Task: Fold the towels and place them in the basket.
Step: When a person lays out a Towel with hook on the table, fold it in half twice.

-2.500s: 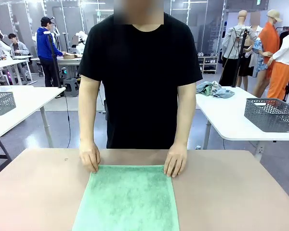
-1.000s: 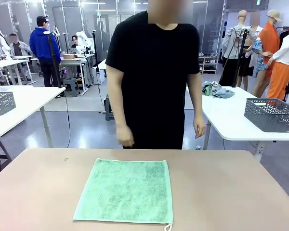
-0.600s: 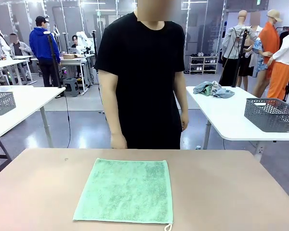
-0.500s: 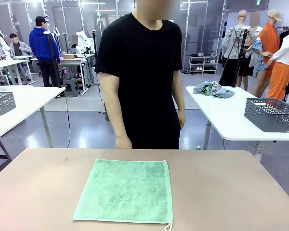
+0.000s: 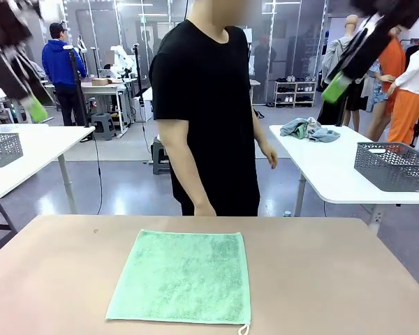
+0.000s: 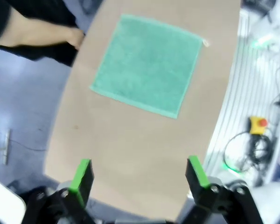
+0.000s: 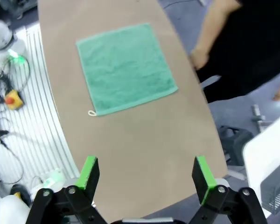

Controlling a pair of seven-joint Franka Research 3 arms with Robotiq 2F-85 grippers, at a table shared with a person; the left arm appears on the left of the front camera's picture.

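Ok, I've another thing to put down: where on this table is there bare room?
Wide bare table flanks the mint green towel on both sides, out to the table's ends. A narrow bare strip runs between the towel's far edge and the person's side, near the person's hand. The towel takes the middle.

Below the left gripper point(image 6: 139, 173) and right gripper point(image 7: 146, 176), bare table point(image 6: 130, 137) flanks the towel point(image 6: 147, 65); a hand point(image 6: 77, 38) hangs just beyond it.
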